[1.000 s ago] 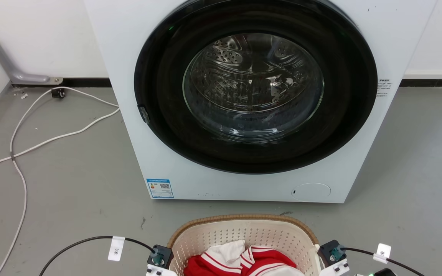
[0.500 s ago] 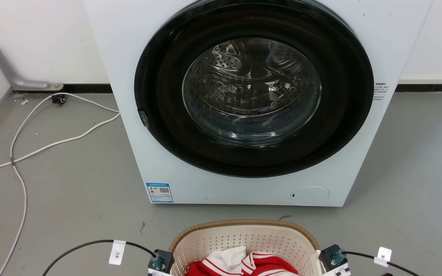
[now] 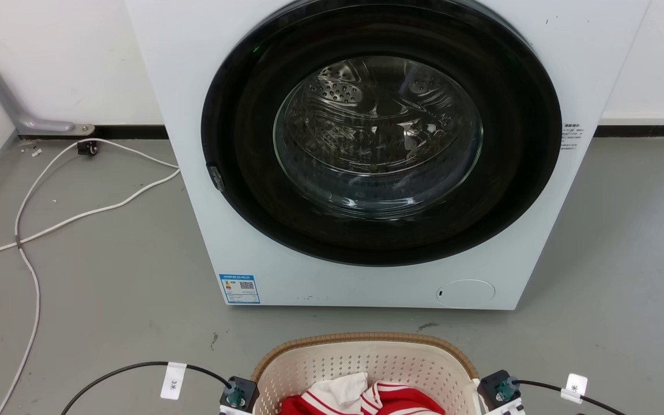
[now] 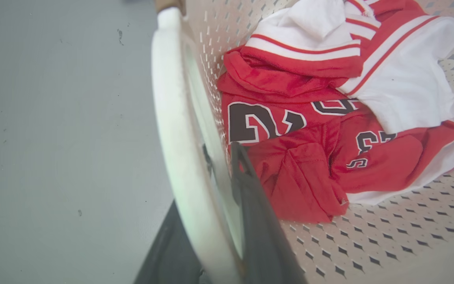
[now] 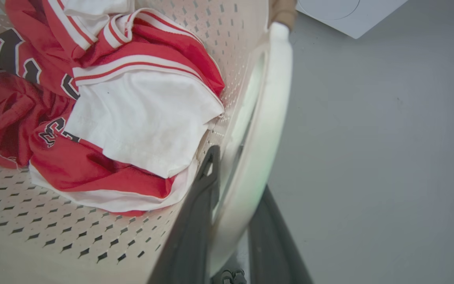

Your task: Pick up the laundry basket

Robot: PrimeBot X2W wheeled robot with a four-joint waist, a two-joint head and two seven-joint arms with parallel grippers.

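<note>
Left gripper and right gripper clamp the laundry basket handles; uneven lift could twist one handle free.

Head view: from high up, looking forward and down across grey floor, squarely facing a white front-loading washing machine, with the far end of a cream-white perforated plastic laundry basket at the bottom edge. Wrist views: very close, looking along its white left handle and right handle, down inside. Shared by all three: basket and crumpled red-and-white jersey.
</note>
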